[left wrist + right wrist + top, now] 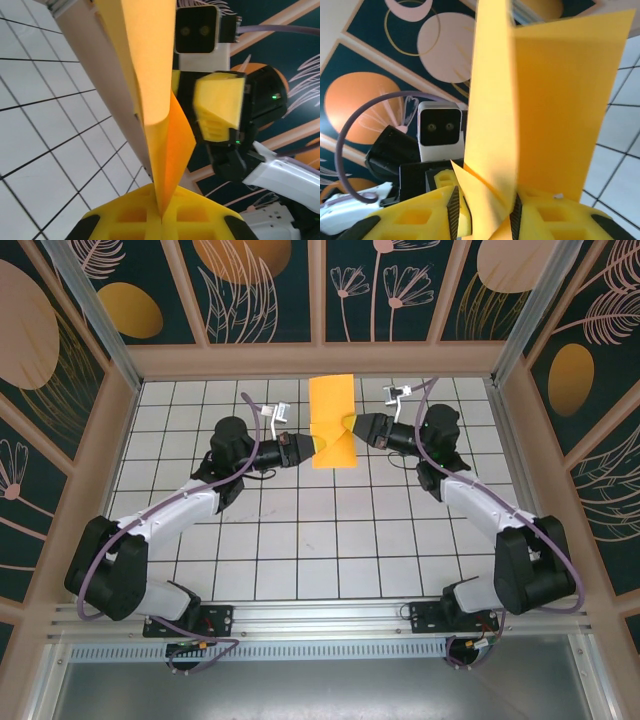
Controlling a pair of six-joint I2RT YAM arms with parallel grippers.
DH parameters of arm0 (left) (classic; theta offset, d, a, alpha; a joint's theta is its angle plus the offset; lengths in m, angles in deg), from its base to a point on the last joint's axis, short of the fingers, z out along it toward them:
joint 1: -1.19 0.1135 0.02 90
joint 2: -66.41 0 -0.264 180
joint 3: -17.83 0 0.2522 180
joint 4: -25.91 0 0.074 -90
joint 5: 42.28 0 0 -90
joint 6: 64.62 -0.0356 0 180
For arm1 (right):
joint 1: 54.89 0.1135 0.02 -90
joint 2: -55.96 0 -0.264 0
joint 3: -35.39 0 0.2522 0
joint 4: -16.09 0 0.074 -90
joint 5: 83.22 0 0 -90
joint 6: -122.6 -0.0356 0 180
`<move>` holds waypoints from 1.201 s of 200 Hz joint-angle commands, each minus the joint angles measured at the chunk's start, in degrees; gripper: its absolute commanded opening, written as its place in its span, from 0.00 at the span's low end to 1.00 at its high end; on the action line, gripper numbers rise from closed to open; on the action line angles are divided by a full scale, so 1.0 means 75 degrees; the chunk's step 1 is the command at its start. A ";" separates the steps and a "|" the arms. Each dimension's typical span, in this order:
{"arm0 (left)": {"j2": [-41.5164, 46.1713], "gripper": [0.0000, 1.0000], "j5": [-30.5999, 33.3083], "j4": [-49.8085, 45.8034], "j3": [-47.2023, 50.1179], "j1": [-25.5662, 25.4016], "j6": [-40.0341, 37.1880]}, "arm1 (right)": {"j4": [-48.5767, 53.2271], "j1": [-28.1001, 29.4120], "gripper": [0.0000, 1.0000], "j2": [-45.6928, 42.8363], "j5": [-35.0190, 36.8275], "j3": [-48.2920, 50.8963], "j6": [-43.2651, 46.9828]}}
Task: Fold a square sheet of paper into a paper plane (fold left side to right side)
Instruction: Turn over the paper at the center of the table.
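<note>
Left arm (190, 505), right arm (470, 498) angled inward. Left jaws pinch thin orange-yellow folded paper sheet (332, 405); right jaws parted around it, contact unclear.

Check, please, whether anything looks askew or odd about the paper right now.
The square sheet of paper, half-folded, is held in the air between the left pincer and right pincer rather than lying flat. Its two layers gape apart above the left pincer's grip. No tear shows.

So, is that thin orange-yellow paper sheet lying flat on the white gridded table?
No, the paper sheet is held in the air, folded, with one end pinched in the left gripper.
</note>
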 commanded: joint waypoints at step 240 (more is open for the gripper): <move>-0.6133 0.17 0.9215 -1.3052 -0.7062 -0.3226 -0.2777 | 0.7211 -0.0302 0.67 -0.0900 0.7858 0.0916 0.3345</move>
